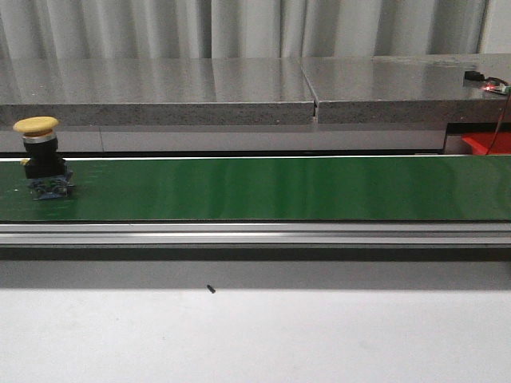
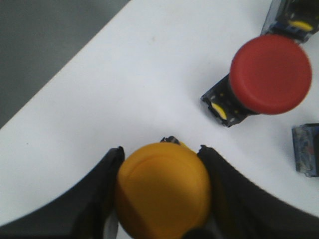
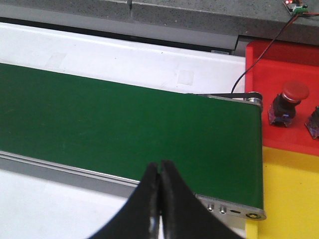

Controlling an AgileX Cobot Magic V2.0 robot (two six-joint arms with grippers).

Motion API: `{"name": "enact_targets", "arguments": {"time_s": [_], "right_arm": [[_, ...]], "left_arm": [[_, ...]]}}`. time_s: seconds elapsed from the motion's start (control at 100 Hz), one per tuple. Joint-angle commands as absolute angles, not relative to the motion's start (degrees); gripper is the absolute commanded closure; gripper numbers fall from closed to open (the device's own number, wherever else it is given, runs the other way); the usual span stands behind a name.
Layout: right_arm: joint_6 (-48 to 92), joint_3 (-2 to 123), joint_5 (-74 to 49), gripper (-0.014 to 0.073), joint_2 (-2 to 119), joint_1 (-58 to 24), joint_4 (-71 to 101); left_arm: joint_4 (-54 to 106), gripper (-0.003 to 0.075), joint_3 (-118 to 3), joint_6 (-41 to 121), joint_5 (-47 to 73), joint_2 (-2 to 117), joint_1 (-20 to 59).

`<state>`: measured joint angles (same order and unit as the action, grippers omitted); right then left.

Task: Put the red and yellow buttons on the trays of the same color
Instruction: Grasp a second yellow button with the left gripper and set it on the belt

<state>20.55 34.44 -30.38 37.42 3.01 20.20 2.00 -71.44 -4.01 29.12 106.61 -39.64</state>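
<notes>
Left pincer [image 2: 162,199]: clamped on a yellow button [image 2: 163,189], one black finger against each side of its cap, above a white desk [image 2: 124,89].
Right pincer [image 3: 159,199]: closed on nothing, fingertips pressed together, hovering over the near edge of the green belt [image 3: 124,124].
Yellow button on belt [image 1: 41,155]: standing upright at the far left end of the belt in the front view, cap on top, black body and small blue base below.
Red button near left pincer [image 2: 264,77]: standing upright on the white desk, well apart from the held button.
Red tray [image 3: 284,94]: beyond the belt's right end; one red button [image 3: 288,102] upright on it, and another button partly out of view.
Yellow tray [image 3: 289,194]: just beside the red tray, nearer the right pincer.
</notes>
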Motion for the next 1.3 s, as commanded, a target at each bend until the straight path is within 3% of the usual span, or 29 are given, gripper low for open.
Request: {"name": "enact_targets", "arguments": {"time_s": [0.0, 0.24, 0.52, 0.91, 1.29], "right_arm": [[21.07, 35.93, -26.78, 0.0662, 37.34, 3.17, 20.58], [21.07, 35.93, -26.78, 0.0662, 37.34, 3.17, 20.58], [21.07, 35.93, -26.78, 0.0662, 37.34, 3.17, 20.58], [21.07, 35.93, -26.78, 0.0662, 37.34, 3.17, 20.58], [21.07, 35.93, -26.78, 0.0662, 37.34, 3.17, 20.58]], "left_arm": [[3.48, 0.0740, -73.07, -4.54, 28.27, 100.62, -39.85], [3.75, 0.0740, -73.07, -4.42, 33.54, 92.18, -37.05], [3.75, 0.0740, -73.07, -2.50, 38.31, 84.36, -26.74], [3.75, 0.0741, -73.07, -1.36, 38.98, 84.30, -14.38], [3.75, 0.0741, -71.55, -1.03, 38.25, 88.73, -11.95]]}}
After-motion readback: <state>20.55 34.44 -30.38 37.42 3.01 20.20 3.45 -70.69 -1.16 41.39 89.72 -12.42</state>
